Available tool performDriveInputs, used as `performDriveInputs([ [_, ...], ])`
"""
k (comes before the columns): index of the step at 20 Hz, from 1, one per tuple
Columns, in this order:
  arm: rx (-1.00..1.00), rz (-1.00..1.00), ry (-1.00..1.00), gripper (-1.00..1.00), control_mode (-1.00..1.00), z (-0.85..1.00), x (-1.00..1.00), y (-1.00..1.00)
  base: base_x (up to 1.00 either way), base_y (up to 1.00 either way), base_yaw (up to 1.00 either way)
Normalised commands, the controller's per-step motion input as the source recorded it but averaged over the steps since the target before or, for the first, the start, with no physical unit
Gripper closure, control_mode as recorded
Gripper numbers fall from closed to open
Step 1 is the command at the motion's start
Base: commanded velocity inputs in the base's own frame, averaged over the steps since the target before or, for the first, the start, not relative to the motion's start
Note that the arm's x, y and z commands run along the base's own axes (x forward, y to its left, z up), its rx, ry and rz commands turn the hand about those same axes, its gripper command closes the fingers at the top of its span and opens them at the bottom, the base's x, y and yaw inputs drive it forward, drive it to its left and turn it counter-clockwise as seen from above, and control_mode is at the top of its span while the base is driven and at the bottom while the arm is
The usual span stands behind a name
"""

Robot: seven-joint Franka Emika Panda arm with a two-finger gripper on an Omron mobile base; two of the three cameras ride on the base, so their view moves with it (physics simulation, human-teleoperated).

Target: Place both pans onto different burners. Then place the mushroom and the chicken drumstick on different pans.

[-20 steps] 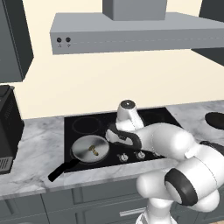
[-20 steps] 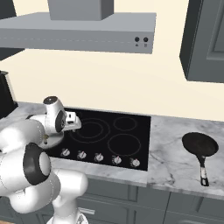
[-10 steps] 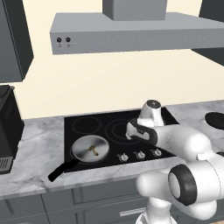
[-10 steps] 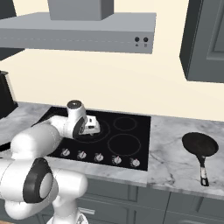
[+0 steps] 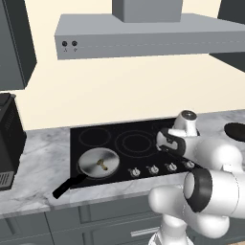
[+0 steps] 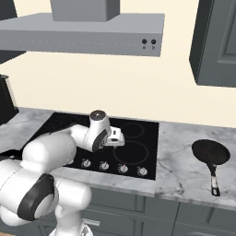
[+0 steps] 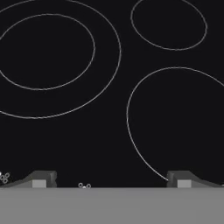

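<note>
1. As I look down the hand view, my pincer stands wide with nothing between its fingertips, poised above bare black cooktop.
2. Beneath it I see the burners as thin grey rings: a double ring at upper left, a small ring at upper right, and a larger one at right.
3. From the right base view I have the pincer over the middle of the cooktop, above the row of silver knobs along its front edge.
4. From the left base view, the silver pan sits on the front-left burner, its black handle pointing out over the marble bench; a small tan piece I cannot make out lies in it.
5. The dark pan lies on the bench to the right of the cooktop, well apart from my pincer, handle toward the front edge.
</note>
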Motion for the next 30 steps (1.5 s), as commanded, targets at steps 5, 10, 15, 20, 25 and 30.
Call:
performDriveInputs([
  [5, 0.02, -0.23, 0.00, -1.00, -1.00, 0.00, 0.00, -0.77, 0.00, 0.00, 0.00],
  [10, 0.00, -0.11, 0.00, -1.00, -1.00, 0.01, 0.00, -0.76, 0.00, 0.00, 0.00],
  [15, 0.06, -0.05, 0.00, -1.00, -1.00, 0.23, 0.00, -0.64, 0.00, 0.00, 0.00],
  [20, 0.05, -0.02, -0.01, -1.00, -1.00, 0.20, 0.00, -0.65, 0.00, 0.00, 0.00],
  [25, 0.00, -0.03, -0.01, -1.00, -1.00, 0.04, 0.00, -0.67, 0.00, 0.00, 0.00],
  [30, 0.00, -0.02, -0.02, -1.00, -1.00, 0.00, 0.00, -0.61, 0.00, 0.00, 0.00],
])
